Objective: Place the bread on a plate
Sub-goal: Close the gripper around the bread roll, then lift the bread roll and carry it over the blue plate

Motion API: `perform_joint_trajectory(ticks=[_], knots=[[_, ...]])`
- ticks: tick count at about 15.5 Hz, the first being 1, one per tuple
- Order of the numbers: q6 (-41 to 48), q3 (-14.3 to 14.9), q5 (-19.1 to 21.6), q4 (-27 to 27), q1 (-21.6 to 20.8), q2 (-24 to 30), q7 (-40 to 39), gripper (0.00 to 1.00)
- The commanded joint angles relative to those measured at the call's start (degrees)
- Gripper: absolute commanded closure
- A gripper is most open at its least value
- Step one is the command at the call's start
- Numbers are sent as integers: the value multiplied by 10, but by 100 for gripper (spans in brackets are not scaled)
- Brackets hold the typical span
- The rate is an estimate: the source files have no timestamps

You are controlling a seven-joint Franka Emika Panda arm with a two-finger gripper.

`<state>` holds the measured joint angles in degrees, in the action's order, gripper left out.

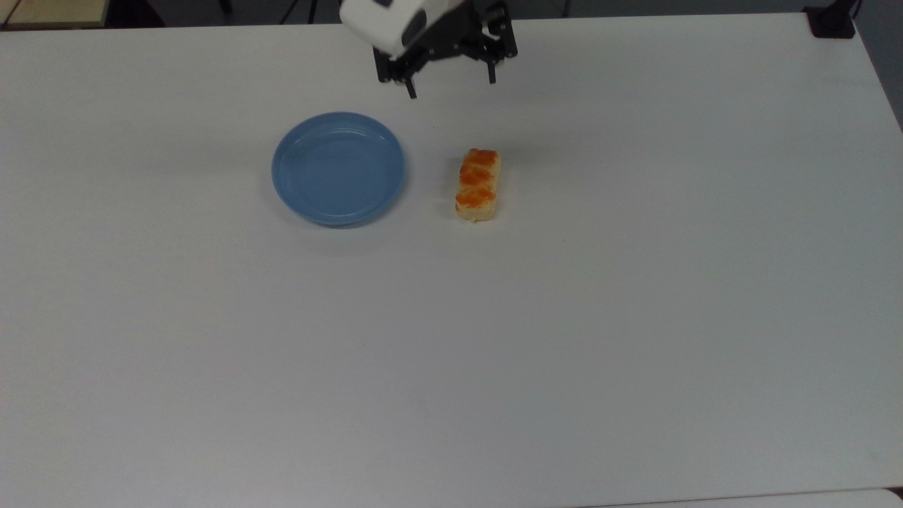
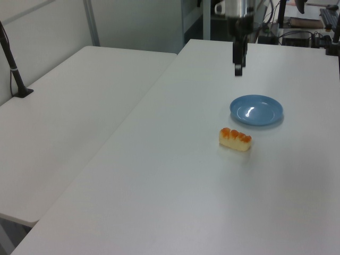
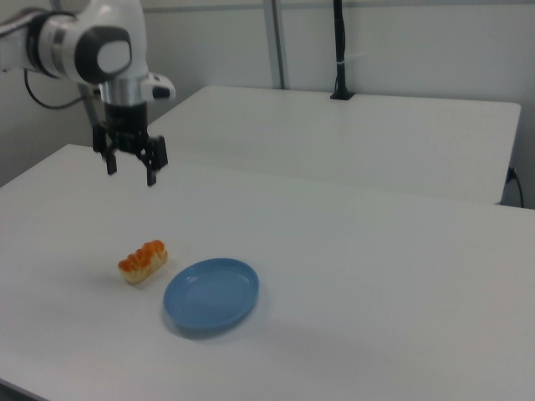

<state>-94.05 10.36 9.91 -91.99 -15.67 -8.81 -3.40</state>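
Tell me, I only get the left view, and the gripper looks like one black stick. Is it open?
Observer: Yes, it's open. In the right view the gripper shows two fingers spread wide apart, with nothing between them.
Operator: Is it right above the bread?
Observer: No. In the top view it sits nearer the top view's upper edge than the bread, with bare table between them. The loaf's long side points roughly towards it.
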Motion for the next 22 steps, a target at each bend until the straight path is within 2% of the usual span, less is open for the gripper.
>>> perform_joint_trajectory(ticks=[1,4,13,22], knots=[[-60,-5,16,-30,-16,-47,-10,0],[-118,-14,15,-67,-20,-61,-10,0],[-155,-14,11,-95,-29,-97,-11,0],[-179,-14,11,-97,-29,-124,-10,0]])
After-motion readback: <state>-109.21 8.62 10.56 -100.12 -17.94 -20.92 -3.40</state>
